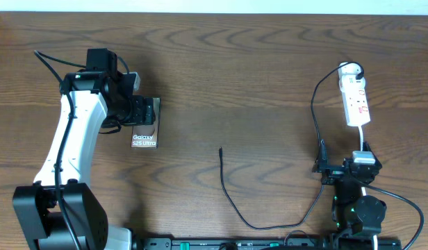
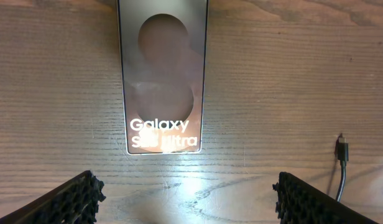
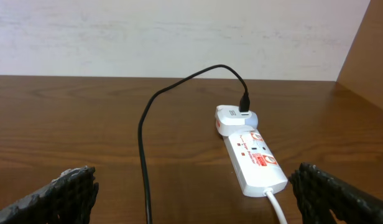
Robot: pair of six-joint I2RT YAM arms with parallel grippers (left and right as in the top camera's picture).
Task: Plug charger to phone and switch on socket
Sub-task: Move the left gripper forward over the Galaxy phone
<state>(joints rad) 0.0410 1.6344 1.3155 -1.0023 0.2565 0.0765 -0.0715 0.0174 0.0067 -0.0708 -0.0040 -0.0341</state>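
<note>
Overhead: wooden table (image 1: 256,62). The phone (image 1: 145,132) lies flat in the left centre, dark face up, "Galaxy S25 Ultra" lettering at its lower end. The left gripper (image 1: 143,111) sits over the phone's upper part; finger spread cannot be read from here. The charger cable (image 1: 231,201) has its free plug tip (image 1: 221,149) on bare wood in mid-frame, well apart from the phone. From there it loops down, right, then up to the power strip (image 1: 357,101) at upper right. The right gripper (image 1: 347,168) is just below the strip, with the cable passing close on its left.

Left wrist: phone (image 2: 163,81) in the upper centre, lettered end nearest the camera. The two finger pads (image 2: 67,202) sit in the lower corners, spread wide, nothing between them. Left gripper (image 2: 188,200) is above the phone, clear of it. Plug tip (image 2: 342,149) is at the right edge.

Right wrist: white power strip (image 3: 257,163) right of centre, red markings on top; switch position cannot be told. A white adapter (image 3: 234,118) is at its far end with the black charger cable (image 3: 142,155) plugged in. A white cord (image 3: 276,205) leaves its near end. Right gripper (image 3: 198,199): pads (image 3: 61,194) wide apart, holding nothing.
</note>
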